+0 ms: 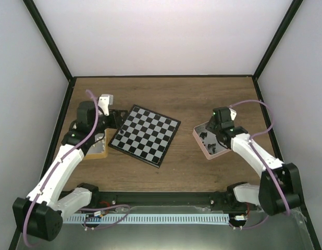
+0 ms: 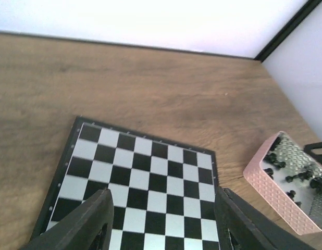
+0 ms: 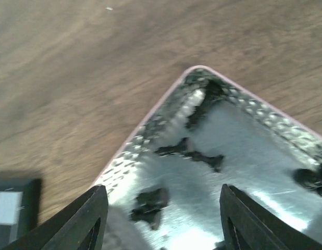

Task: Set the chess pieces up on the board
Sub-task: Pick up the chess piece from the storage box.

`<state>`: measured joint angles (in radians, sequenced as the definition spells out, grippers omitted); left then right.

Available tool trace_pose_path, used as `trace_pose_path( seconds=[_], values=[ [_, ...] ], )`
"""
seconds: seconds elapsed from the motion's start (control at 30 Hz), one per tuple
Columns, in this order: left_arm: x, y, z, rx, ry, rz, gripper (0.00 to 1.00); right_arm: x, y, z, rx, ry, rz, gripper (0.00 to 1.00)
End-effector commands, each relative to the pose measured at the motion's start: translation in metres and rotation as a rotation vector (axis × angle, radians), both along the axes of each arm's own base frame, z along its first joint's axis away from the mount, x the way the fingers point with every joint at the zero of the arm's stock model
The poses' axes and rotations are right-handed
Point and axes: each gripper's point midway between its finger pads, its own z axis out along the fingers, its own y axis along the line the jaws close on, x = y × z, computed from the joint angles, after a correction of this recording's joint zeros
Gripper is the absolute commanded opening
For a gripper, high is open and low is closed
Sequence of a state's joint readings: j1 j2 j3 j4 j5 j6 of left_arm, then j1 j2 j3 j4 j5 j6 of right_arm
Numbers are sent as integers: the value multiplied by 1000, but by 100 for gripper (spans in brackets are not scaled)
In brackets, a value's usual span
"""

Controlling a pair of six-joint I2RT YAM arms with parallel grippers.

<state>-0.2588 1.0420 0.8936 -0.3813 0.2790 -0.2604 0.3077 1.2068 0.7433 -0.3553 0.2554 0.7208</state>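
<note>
open wood (image 2: 228, 130) beside board (image 2: 145, 182), walled pink tray (image 2: 273, 190)

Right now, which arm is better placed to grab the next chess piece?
Right. The right gripper hangs open just above the pink tray of black pieces, while the left gripper is open over the board, holding nothing.

No readable text, label, brand or number is found in any view. Small pale marks (image 2: 160, 141) are seen along the black rim of the board (image 2: 145, 182) in the left wrist view, but they are too small to be read. In the top view the board (image 1: 145, 134) is shown too coarsely for any marking to be made out.
</note>
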Motion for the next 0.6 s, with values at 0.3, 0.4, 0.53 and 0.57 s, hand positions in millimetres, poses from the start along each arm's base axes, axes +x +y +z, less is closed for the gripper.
trace_pose_path(
  seconds=[0.3, 0.4, 0.53, 0.57],
  values=[
    [-7, -18, 29, -110, -206, -103, 61, 19, -45, -78, -178, 306, 85, 65],
    [-5, -19, 27, -110, -198, -107, 61, 24, -44, -86, -193, 324, 107, 59],
    [-3, -20, 23, -110, -187, -110, 62, 30, -43, -94, -211, 338, 132, 50],
    [-3, -20, 23, -110, -184, -110, 62, 32, -43, -94, -214, 338, 139, 48]
  ],
)
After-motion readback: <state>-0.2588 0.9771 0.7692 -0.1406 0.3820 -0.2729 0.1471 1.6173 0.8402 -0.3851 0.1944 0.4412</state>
